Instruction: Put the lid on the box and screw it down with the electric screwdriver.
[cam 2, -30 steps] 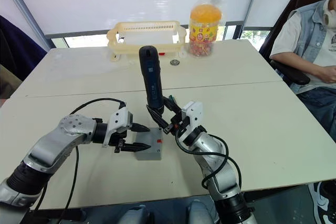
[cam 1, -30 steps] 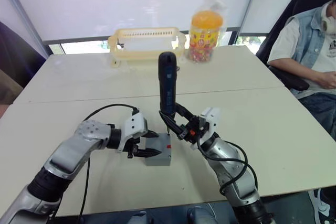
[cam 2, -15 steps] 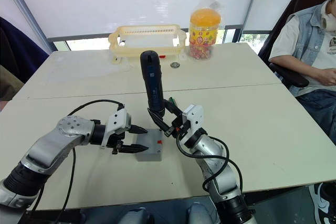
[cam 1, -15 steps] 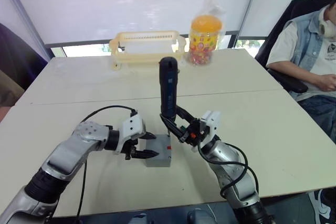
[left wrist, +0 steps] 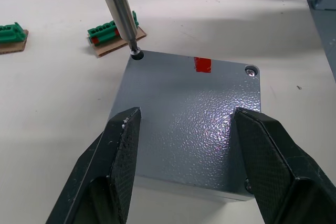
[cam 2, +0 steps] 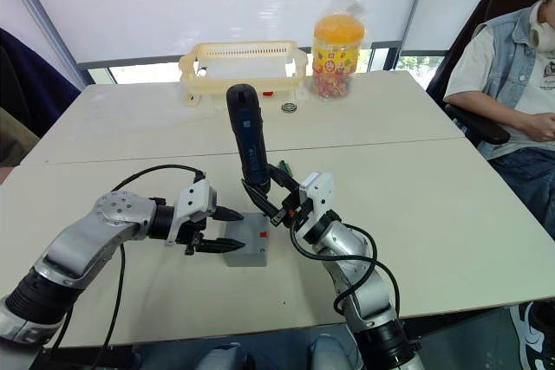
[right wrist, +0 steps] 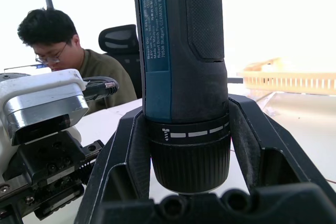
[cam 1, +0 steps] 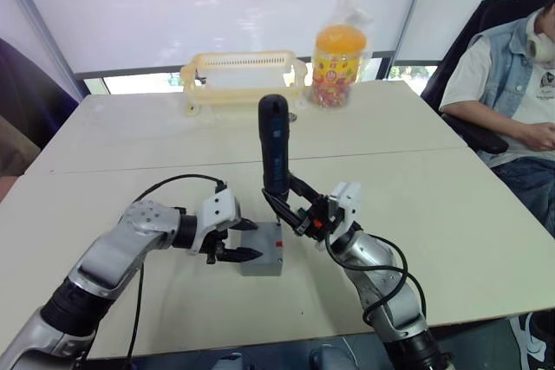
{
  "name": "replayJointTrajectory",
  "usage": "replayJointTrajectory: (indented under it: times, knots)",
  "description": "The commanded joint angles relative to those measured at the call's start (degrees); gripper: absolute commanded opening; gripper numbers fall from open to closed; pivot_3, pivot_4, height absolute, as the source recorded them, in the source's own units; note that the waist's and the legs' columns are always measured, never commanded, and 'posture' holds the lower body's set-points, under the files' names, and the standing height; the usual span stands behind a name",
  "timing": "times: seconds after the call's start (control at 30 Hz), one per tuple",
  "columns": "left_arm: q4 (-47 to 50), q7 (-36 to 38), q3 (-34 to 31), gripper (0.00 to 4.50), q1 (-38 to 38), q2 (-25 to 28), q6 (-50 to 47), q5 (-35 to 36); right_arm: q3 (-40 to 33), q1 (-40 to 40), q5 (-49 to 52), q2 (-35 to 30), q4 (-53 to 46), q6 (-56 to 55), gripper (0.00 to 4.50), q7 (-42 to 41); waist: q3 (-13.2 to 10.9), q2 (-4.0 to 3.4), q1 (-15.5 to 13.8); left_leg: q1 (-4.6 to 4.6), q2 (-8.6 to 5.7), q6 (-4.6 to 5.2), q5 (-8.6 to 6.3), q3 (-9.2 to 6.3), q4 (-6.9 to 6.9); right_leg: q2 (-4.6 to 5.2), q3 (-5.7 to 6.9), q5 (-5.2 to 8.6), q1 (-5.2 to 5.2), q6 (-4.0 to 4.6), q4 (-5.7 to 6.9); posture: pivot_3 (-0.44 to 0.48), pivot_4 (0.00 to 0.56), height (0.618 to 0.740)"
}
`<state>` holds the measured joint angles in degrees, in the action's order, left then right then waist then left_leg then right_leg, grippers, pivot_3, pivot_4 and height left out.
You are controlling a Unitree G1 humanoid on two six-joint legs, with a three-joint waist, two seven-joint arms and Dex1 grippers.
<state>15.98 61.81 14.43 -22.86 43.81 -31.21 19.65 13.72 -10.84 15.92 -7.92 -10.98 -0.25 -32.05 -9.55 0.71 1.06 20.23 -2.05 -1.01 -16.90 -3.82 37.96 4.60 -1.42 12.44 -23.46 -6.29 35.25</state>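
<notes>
Standing nearly upright, the electric screwdriver (cam 1: 275, 146) is pinched near its lower collar by the right claw (cam 1: 292, 208), whose two black fingers are pressed against the tool's body on either side, as is seen in the right wrist view. Its long axis is tipped only slightly off vertical, and its thin metal bit (left wrist: 119, 11) is brought down onto a corner screw hole (left wrist: 136, 54) of the lid (left wrist: 189, 124).

The lid is seated flat on the box (cam 1: 264, 253), which rests on the table (cam 1: 451, 214) between the two arms, with a red mark (left wrist: 202, 64) on the lid's top near the edge that runs between that corner and the next. A screw head (left wrist: 251, 70) can be made out in the next corner along that edge; whether a screw is already in the hole under the bit cannot be told, since the tip covers it.

The left claw (left wrist: 185, 145) is held spread, one finger over each side of the lid, and it appears to hover just above the lid rather than grip it, though contact cannot be ruled out from this angle.

The coming move is judged to turn on the bit staying in line with that corner hole: the hole lies straight below the right claw along the tool's axis, so downward pressure should be kept along it. Two small green blocks (left wrist: 113, 30) lie on the table just beyond that corner, apart from the box.
</notes>
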Motion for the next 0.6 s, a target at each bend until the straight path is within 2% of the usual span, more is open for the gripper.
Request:
replayJointTrajectory:
  times: [0.03,0.6]
  knots:
    - [-0.15,-0.24,0.57,2.87,1.06,1.08,-1.51,-1.56,1.68,2.76,-1.15,-0.90,4.13,2.80,1.75,-1.06,0.03,0.00,0.01,0.00,0.00,0.00,0.00,0.00,0.00,0.00,0.00,0.01,0.00,-0.01,0.00,0.000,0.150,0.740]
    - [0.85,-0.09,0.35,2.87,1.16,2.12,-2.22,-1.39,2.38,2.29,-2.73,-0.58,7.36,0.34,1.75,-1.06,0.11,0.00,0.01,-0.01,0.04,0.01,-0.02,-0.06,-0.06,0.01,0.02,0.14,0.00,-0.11,-0.04,0.000,0.150,0.740]
